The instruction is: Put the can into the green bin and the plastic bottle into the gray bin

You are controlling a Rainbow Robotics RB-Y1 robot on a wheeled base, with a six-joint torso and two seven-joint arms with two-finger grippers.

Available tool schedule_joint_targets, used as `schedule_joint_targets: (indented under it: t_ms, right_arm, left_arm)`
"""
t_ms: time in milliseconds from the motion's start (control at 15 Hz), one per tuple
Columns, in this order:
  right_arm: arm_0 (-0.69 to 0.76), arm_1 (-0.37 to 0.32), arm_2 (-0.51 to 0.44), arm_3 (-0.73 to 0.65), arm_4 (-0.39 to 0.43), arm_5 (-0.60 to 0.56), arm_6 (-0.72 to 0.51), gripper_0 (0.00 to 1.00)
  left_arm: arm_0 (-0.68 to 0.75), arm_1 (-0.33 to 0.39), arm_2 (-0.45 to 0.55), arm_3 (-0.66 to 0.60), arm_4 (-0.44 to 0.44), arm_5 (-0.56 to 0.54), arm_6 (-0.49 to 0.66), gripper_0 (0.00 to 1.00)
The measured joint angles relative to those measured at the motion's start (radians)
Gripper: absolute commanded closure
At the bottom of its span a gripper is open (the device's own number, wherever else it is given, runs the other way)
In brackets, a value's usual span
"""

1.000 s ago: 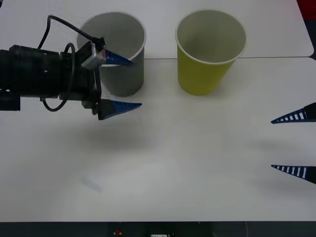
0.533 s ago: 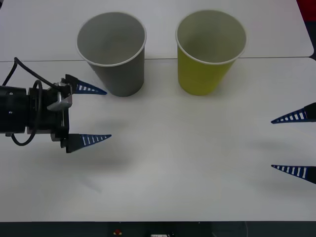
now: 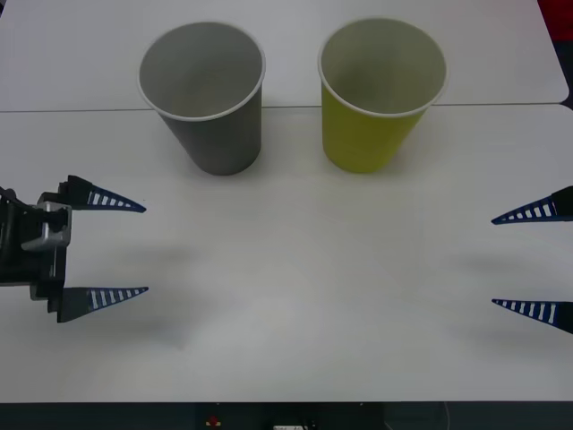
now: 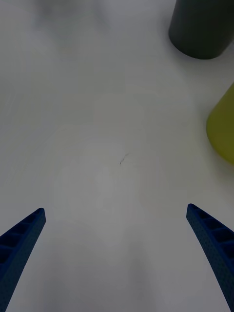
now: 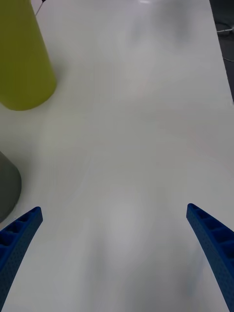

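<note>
- While both arms hang over the white surface (image 3: 286, 296), your left gripper (image 3: 134, 248) sits at the left edge of the front view, its blue ribbed fingers (image 3: 107, 201) spread wide and holding nothing.
- Your right gripper (image 3: 524, 262) sits at the right edge of the front view, its blue fingers (image 3: 528, 213) likewise spread wide and holding nothing.
- You can see the large gray cup-shaped bin with the white rim (image 3: 215, 134) standing upright at the far side of the surface, left of centre, its open mouth toward the camera.
- Just beside it, on its right and not touching, stands the large yellow-green cup-shaped bin with the white rim (image 3: 372, 130), also upright.
- From the left wrist view you see the yellow-green bin (image 5: 22, 63) and a corner of the gray bin (image 5: 7, 187) ahead of the open fingers (image 5: 17, 239).
- From the right wrist view the gray bin (image 4: 200, 27) and the yellow-green bin (image 4: 222, 129) appear beyond the parted fingers (image 4: 212, 243), well apart from them.
- You cannot tell from these views what lies inside either bin.
</note>
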Motion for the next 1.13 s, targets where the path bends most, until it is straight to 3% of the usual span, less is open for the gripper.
schedule_joint_targets:
  t_ms: [400, 1133]
  right_arm:
    - [0.000, 0.000, 0.000, 0.000, 0.000, 0.000, 0.000, 0.00]
    - [0.000, 0.000, 0.000, 0.000, 0.000, 0.000, 0.000, 0.00]
  left_arm:
    - [0.129, 0.004, 0.129, 0.012, -0.005, -0.037, -0.071, 0.00]
    - [0.171, 0.004, 0.185, 0.040, 0.002, -0.049, -0.103, 0.00]
